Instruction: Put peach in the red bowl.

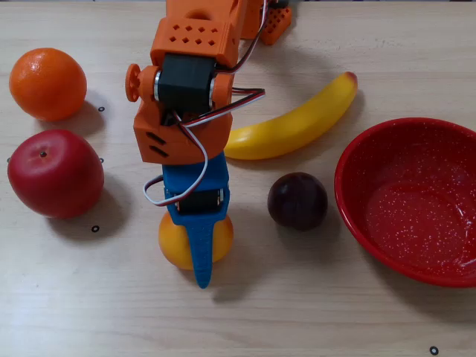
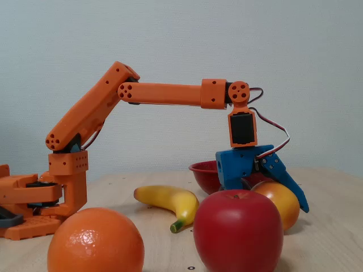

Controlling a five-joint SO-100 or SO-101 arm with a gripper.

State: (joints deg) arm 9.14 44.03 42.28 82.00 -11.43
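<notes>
The peach (image 1: 172, 245) rests on the table, yellow-orange, partly covered from above by my blue gripper (image 1: 199, 253). In the side fixed view the peach (image 2: 282, 208) sits between the jaws of the gripper (image 2: 277, 198). The jaws are spread wide around it. One blue finger (image 2: 290, 182) slants over its top right; the other jaw is behind the apple. I cannot tell if the pads press on it. The red bowl (image 1: 347, 186) stands empty at the right, and its rim shows behind the gripper (image 2: 201, 169).
A dark plum (image 1: 297, 201) lies between the peach and the bowl. A banana (image 1: 297, 123) lies beyond it. A red apple (image 1: 56, 172) and an orange (image 1: 47, 83) stand to the left. The arm's base (image 2: 39, 198) is at the far edge.
</notes>
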